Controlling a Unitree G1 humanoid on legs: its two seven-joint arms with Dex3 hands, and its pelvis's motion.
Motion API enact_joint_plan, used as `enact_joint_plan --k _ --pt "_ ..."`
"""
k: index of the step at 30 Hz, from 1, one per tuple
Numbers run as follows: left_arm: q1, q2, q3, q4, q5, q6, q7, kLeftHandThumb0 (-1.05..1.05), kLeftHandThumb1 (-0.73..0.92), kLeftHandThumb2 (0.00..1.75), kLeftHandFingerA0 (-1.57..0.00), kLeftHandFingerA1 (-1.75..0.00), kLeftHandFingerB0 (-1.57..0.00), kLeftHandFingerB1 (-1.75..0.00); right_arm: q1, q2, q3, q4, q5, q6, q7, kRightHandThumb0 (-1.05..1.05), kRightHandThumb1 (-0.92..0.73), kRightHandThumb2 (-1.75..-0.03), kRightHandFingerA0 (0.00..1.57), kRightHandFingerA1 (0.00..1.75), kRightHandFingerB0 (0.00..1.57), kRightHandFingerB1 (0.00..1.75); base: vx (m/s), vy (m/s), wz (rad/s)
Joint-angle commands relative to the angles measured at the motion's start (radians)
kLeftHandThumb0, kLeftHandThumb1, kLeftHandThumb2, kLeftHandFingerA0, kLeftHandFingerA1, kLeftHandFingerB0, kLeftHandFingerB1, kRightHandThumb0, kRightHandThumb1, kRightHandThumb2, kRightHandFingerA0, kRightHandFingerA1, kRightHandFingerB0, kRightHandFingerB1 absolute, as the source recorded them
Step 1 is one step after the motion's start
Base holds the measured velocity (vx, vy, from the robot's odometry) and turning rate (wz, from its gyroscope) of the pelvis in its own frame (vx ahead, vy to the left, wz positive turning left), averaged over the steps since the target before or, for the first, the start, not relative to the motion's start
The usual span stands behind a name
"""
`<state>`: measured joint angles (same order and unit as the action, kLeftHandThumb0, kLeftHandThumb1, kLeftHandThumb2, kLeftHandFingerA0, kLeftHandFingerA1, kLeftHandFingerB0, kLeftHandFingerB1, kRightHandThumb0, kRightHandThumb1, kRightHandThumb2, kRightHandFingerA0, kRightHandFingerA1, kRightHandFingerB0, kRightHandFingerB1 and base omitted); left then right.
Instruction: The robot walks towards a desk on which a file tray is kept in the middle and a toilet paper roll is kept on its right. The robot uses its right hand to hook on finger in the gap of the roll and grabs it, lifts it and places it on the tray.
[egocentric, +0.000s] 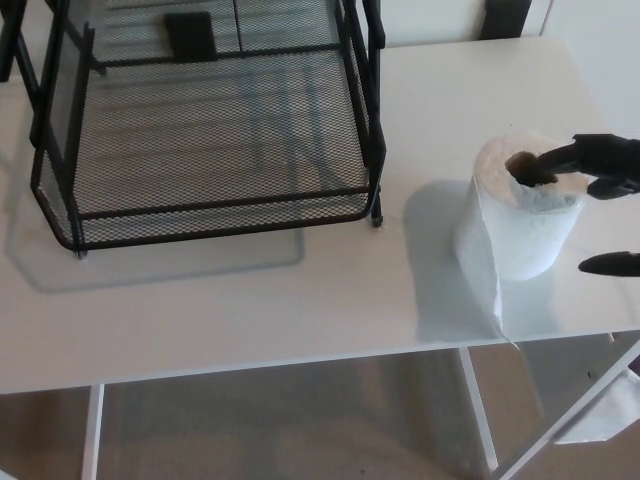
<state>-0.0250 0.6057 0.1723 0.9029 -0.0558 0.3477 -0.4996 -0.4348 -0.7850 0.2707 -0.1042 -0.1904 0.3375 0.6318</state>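
One fingertip of the spread, empty right robot hand (604, 190) over the toilet paper roll (520, 208) core hole.

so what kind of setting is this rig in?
Probably an office or a lab set up like one: a plain white desk carrying a black wire-mesh file tray, with grey-brown carpet-like floor below. The white toilet paper roll the right hand reaches for looks like a test prop.

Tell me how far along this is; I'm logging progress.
Done: the robot is at the desk. In hand: the right hand reaches over the toilet paper roll, one of its fingers at the core hole, not yet gripping. Left: hook, lift, place on the file tray, which holds no roll.
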Motion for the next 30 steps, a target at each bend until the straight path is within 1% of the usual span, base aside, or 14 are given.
enact_joint_plan --k 1,3,4,5,10,14,15,18,20,22,25,27,28,30 --pt "0.006 0.022 0.005 -0.003 0.0 0.001 0.004 -1.05 0.74 1.22 -0.29 -0.79 -0.22 -0.71 -0.009 0.026 -0.005 0.02 -0.02 -0.03 0.008 -0.52 -0.6 -0.59 0.15 0.4 0.11 0.27 0.0 0.0 0.0" --pt "-0.008 0.019 -0.004 0.02 0.01 -0.013 0.012 -1.04 0.74 1.23 -0.3 -0.81 -0.2 -0.7 -0.015 0.031 -0.002 0.021 -0.027 -0.025 0.01 -0.53 -0.6 -0.6 0.14 0.41 0.1 0.26 0.0 0.0 0.0" --pt "-0.012 0.019 -0.003 0.033 0.008 -0.018 0.006 -1.01 0.92 0.72 -0.22 -0.88 -0.17 -0.75 -0.018 0.035 -0.001 0.029 -0.027 -0.032 0.012 -0.34 -0.47 -1.0 0.01 0.51 0.0 0.5 0.0 0.0 0.0" --pt "-0.007 0.016 0.007 0.024 -0.001 -0.012 0.013 -1.02 0.92 0.7 -0.27 -0.91 -0.23 -0.79 -0.025 0.045 0.002 0.032 -0.031 -0.013 0.012 -0.52 -0.6 -0.59 0.17 0.41 0.11 0.26 0.0 0.0 0.0" --pt "0.007 0.017 -0.01 0.01 0.012 -0.033 0.003 -1.04 0.76 1.25 -0.28 -0.79 -0.19 -0.7 -0.035 0.05 0.02 0.065 -0.059 0.008 0.019 -0.52 -0.61 -0.6 0.2 0.41 0.11 0.25 0.0 0.0 0.0" --pt "0.002 0.017 -0.004 0.008 0.004 -0.007 0.005 -1.05 0.75 1.24 -0.31 -0.82 -0.21 -0.72 -0.06 0.051 0.049 0.108 -0.097 0.016 0.024 -0.53 -0.62 -0.6 0.2 0.38 0.1 0.25 0.0 0.0 0.0" --pt "0.002 0.016 -0.004 0.014 0.004 -0.023 0.001 -1.02 0.92 0.73 -0.22 -0.88 -0.19 -0.76 -0.063 0.053 0.059 0.114 -0.106 0.018 0.023 -0.54 -0.62 -0.6 0.24 0.39 0.11 0.25 0.0 0.0 0.0" --pt "0.009 0.017 -0.007 0.014 0.006 -0.053 -0.006 -0.54 0.49 1.16 -0.06 -0.63 -0.01 -0.58 -0.063 0.054 0.075 0.124 -0.128 0.007 0.02 -0.53 -0.61 -0.61 0.28 0.41 0.11 0.25 0.0 0.0 0.0" --pt "0.004 0.017 -0.008 0.022 0.006 -0.047 -0.006 -1.05 0.74 1.24 -0.31 -0.82 -0.22 -0.72 -0.068 0.053 0.089 0.13 -0.144 0.009 0.027 -0.54 -0.63 -0.58 0.32 0.41 0.09 0.28 0.0 0.0 0.0" --pt "0.009 0.021 -0.017 0.007 0.013 -0.036 -0.007 -1.02 0.92 0.72 -0.21 -0.83 -0.18 -0.71 -0.067 0.051 0.112 0.145 -0.173 -0.013 0.014 -0.61 -0.51 -0.82 0.39 0.55 0.05 0.34 0.0 0.0 0.0" --pt "0.014 0.021 -0.017 0.009 0.009 -0.056 -0.018 -1.0 0.92 0.75 -0.18 -0.84 -0.16 -0.72 -0.076 0.051 0.148 0.169 -0.218 -0.049 -0.002 -0.62 -0.51 -0.83 0.44 0.57 0.05 0.34 0.0 0.0 0.0" --pt "0.006 0.019 -0.023 0.02 0.013 -0.066 -0.018 -0.52 0.47 1.15 -0.06 -0.62 -0.02 -0.58 -0.075 0.055 0.166 0.181 -0.243 -0.069 -0.02 -0.62 -0.52 -0.83 0.48 0.59 0.06 0.35 0.0 0.0 0.0" --pt "-0.001 0.015 -0.021 0.034 0.013 -0.064 -0.009 -1.04 0.92 0.74 -0.2 -0.83 -0.19 -0.72 -0.082 0.059 0.177 0.189 -0.254 -0.073 -0.018 -0.62 -0.52 -0.84 0.47 0.59 0.05 0.34 0.0 0.0 0.0" --pt "-0.005 0.015 -0.027 0.038 0.016 -0.06 -0.005 -1.05 0.92 0.71 -0.19 -0.85 -0.18 -0.73 -0.091 0.066 0.192 0.188 -0.27 -0.077 -0.017 -0.63 -0.52 -0.84 0.47 0.6 0.05 0.36 0.0 0.0 0.0"
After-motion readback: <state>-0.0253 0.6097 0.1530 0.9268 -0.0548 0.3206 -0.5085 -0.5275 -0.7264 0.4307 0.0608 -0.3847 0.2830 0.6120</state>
